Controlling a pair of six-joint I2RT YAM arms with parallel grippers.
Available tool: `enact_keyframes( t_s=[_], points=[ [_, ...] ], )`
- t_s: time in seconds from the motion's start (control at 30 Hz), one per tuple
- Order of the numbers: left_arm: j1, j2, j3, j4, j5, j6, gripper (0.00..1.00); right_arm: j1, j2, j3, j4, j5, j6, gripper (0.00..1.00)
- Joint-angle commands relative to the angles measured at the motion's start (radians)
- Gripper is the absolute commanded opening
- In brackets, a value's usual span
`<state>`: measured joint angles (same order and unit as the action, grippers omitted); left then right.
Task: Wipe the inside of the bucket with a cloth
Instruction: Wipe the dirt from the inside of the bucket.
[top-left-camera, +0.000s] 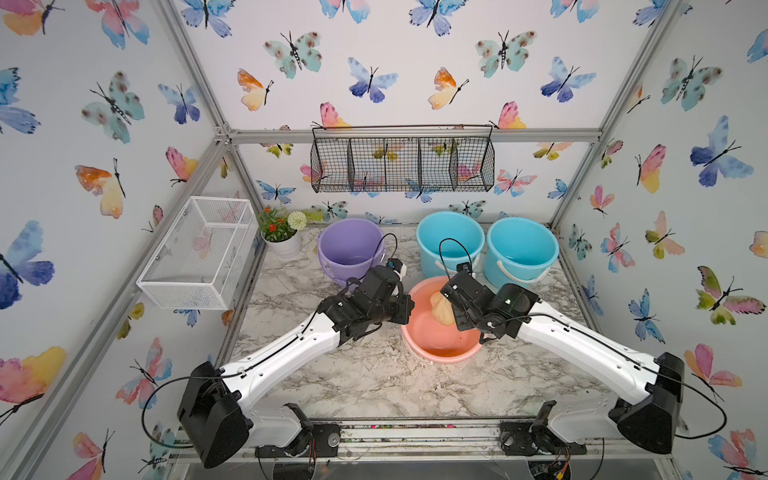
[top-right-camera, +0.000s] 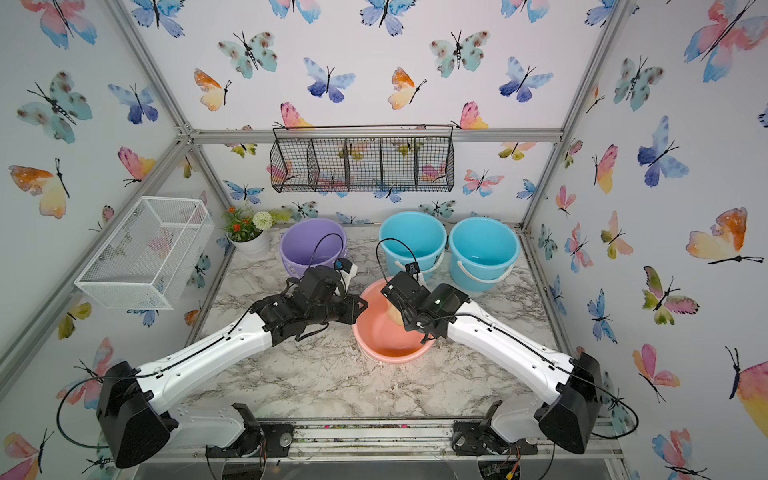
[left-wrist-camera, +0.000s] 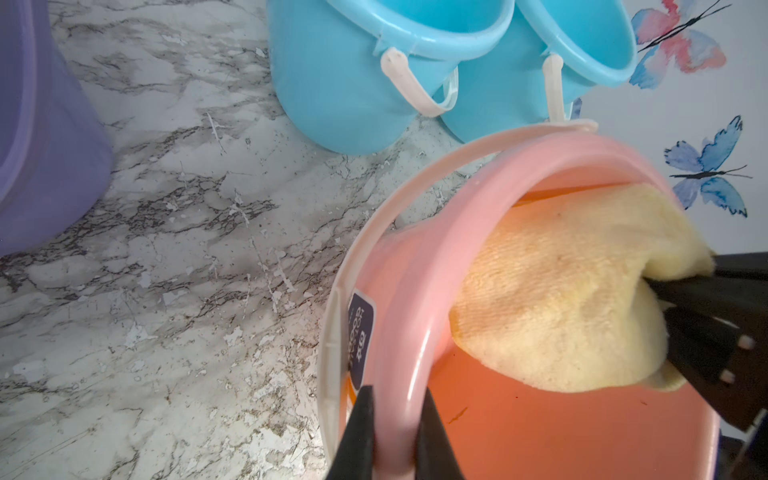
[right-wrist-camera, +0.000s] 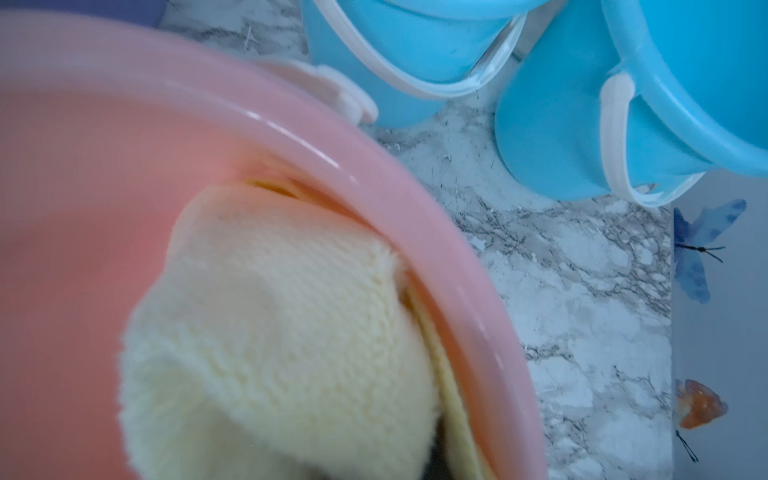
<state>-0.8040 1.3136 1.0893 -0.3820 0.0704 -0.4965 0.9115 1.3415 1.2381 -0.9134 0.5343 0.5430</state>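
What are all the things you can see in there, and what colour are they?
pink bucket: one, pink, middle of the table
cloth: one, pale yellow, inside the pink bucket against its wall
blue buckets: two, light blue, side by side at the back right
purple bucket: one, purple, back left of the blue ones
flower pot: one, white with small flowers, back left corner
mesh basket: one, white, on the left wall
wire basket: one, black, on the back wall
butterflies: many, mixed colours, on the walls
table: one, white-grey marble
left gripper: black, shut on the pink bucket's rim
right gripper: black, shut on the cloth
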Motion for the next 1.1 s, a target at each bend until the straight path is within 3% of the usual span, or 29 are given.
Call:
enact_keyframes(
  t_s=[0.0, 0.17, 0.4, 0.57, 1.07],
  points=[
    [0.006, -0.016, 0.024, 0.035, 0.066, 0.001, 0.00, -0.003, -0.068, -0.147, 0.410, 0.056, -0.119, 0.02],
    [0.006, -0.016, 0.015, 0.057, 0.099, -0.007, 0.00, -0.003, -0.131, -0.377, 0.854, -0.045, -0.141, 0.02],
    [0.005, 0.001, 0.009, 0.072, 0.099, -0.019, 0.00, -0.003, -0.157, -0.484, 1.126, -0.145, -0.077, 0.02],
    [0.005, 0.047, 0.024, 0.080, 0.081, -0.021, 0.00, -0.003, -0.251, -0.416, 1.090, -0.122, -0.094, 0.02],
    [0.038, 0.285, 0.253, 0.021, 0.084, 0.010, 0.00, -0.003, -0.515, -0.172, 0.760, 0.191, -0.169, 0.02]
  ],
)
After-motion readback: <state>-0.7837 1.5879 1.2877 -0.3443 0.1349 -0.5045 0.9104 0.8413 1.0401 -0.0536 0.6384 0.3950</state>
